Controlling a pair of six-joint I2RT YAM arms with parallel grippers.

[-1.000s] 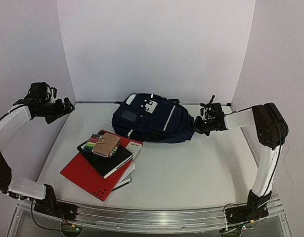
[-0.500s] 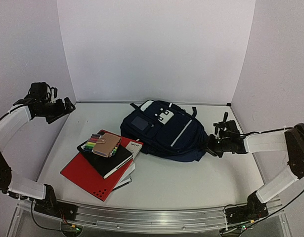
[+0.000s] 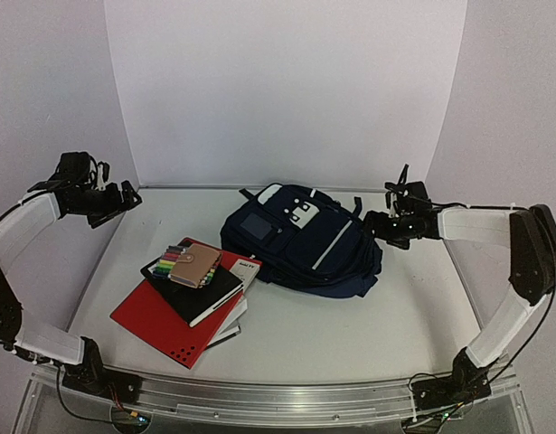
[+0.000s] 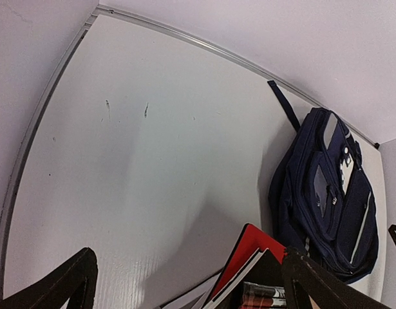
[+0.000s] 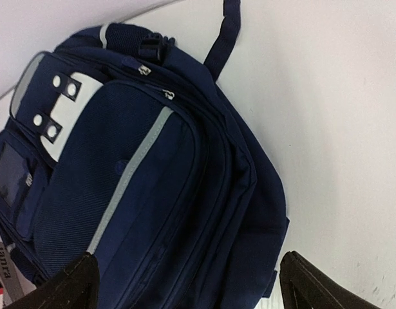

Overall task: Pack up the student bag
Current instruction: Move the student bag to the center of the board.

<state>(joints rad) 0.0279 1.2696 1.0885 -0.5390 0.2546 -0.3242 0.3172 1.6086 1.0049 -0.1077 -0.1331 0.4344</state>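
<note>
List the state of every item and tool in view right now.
backpack: lying front up, zips look shut
left tool: open, empty, far from the backpack
right tool: open, empty, at the backpack's right side
book stack: piled on the red folder, outside the backpack
tan wallet: closed, on top of the stack
pens: bundled beside the wallet, unpacked

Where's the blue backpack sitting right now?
In the overhead view, the student bag lies flat toward the middle-back of the table, just right of the stack of books.
</note>
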